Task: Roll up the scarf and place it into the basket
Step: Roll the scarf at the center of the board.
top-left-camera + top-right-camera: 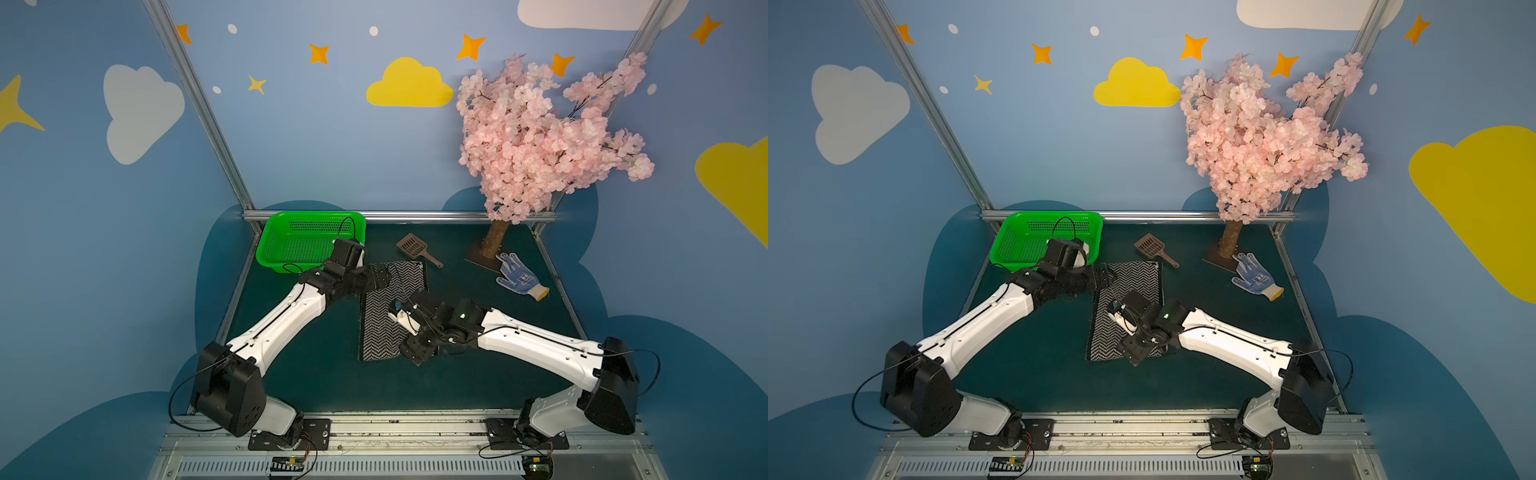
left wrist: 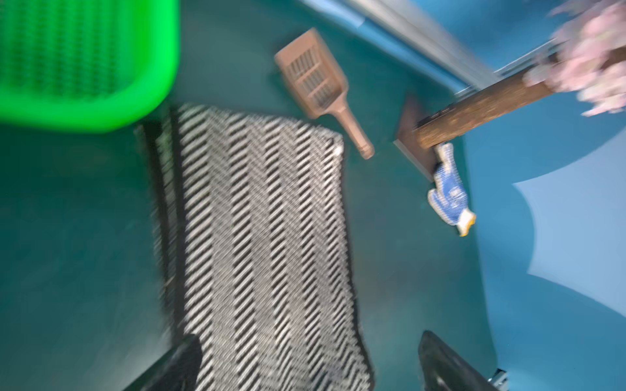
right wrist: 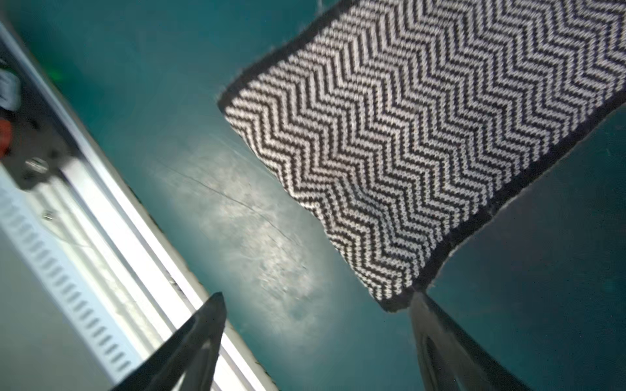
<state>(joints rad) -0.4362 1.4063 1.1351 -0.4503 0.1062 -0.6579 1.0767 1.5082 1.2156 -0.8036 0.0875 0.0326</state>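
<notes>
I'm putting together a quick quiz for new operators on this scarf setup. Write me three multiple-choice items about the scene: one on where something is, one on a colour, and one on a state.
1. Where on the table is the basket?
A. near right corner
B. far left corner
C. centre

2. What colour is the scoop?
A. brown
B. white
C. green

3. How does the scarf lie?
A. rolled up
B. heaped
C. spread flat, zigzag face up

Answers:
1 B: it sits at the far left in both top views.
2 A: it looks brown in the left wrist view too.
3 C: it lies unrolled on the table.
</notes>
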